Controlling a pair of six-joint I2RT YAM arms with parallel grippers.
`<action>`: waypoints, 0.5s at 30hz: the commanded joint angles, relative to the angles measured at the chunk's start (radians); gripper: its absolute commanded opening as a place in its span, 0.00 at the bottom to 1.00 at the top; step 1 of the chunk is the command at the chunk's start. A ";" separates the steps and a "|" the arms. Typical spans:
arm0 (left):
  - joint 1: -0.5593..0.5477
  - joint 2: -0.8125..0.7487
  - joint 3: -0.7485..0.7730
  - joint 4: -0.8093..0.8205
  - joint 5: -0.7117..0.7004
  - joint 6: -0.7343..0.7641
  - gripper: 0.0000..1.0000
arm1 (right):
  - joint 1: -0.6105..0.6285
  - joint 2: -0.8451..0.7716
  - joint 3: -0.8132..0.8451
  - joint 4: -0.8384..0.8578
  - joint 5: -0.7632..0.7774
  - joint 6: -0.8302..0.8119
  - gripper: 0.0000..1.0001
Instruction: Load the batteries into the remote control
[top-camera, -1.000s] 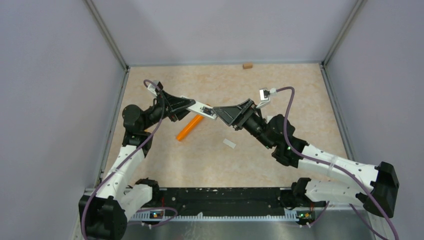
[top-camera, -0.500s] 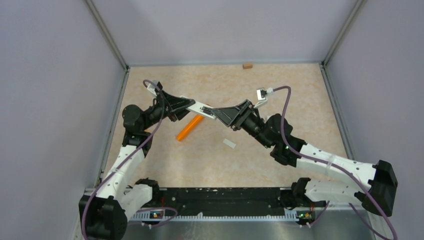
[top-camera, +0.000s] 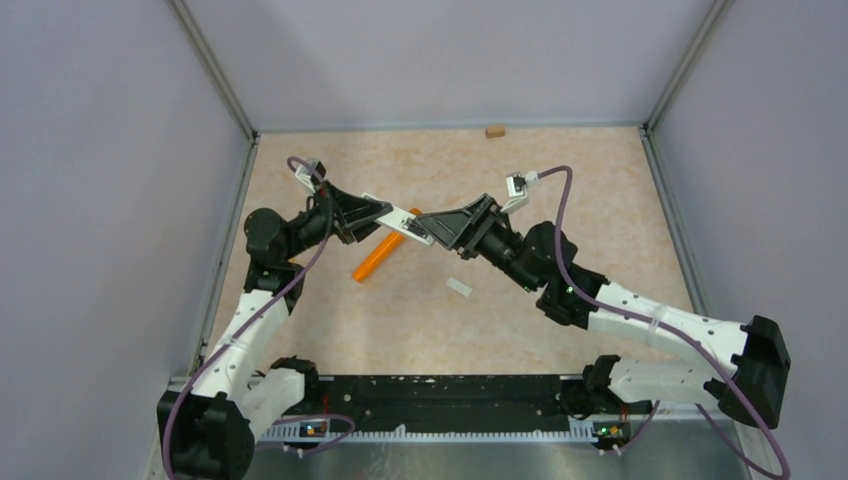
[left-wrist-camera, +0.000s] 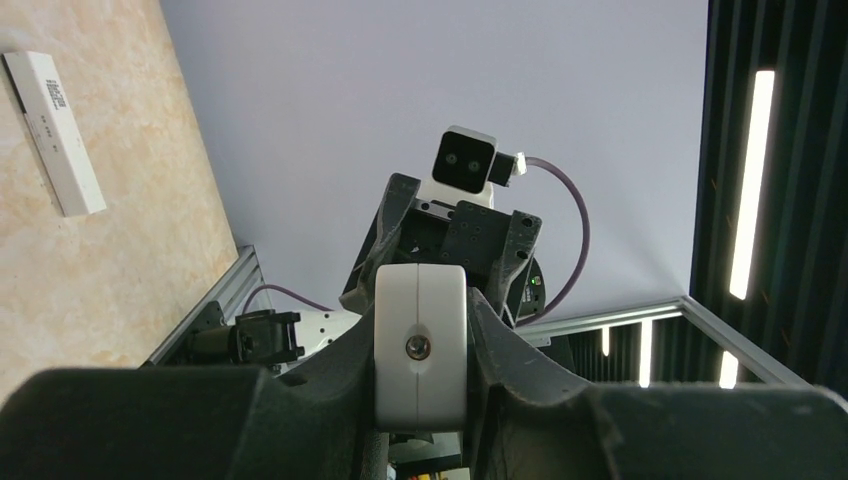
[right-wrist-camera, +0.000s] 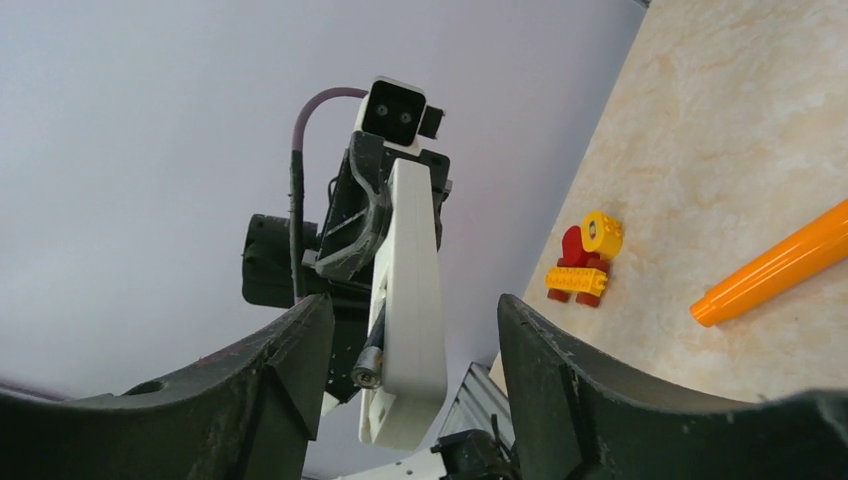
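Note:
My left gripper is shut on the white remote control and holds it above the table, pointing right. In the left wrist view the remote's end sits clamped between the jaws of the left gripper. My right gripper is open, with its jaws on either side of the remote's free end without touching it. One battery, dark with a silver end, lies along the remote's open side. The right gripper holds nothing. Other batteries are out of view.
An orange tube lies on the table under the remote, also in the right wrist view. A flat white cover piece lies right of it. A red and yellow toy sits near the left wall. A small brown block lies at the back edge.
My right gripper has moved left, toward the left gripper, and its open jaws now surround the remote's free end. The left arm and the remote have stayed put.

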 joint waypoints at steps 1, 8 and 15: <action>0.001 -0.008 0.041 0.026 0.003 0.038 0.00 | -0.013 -0.027 -0.007 0.070 -0.016 -0.013 0.65; 0.001 0.003 0.040 0.032 -0.004 0.025 0.00 | -0.013 -0.053 -0.032 0.112 -0.024 -0.020 0.74; 0.001 -0.009 0.041 0.052 -0.006 -0.015 0.00 | -0.014 -0.060 -0.088 0.200 -0.020 0.037 0.60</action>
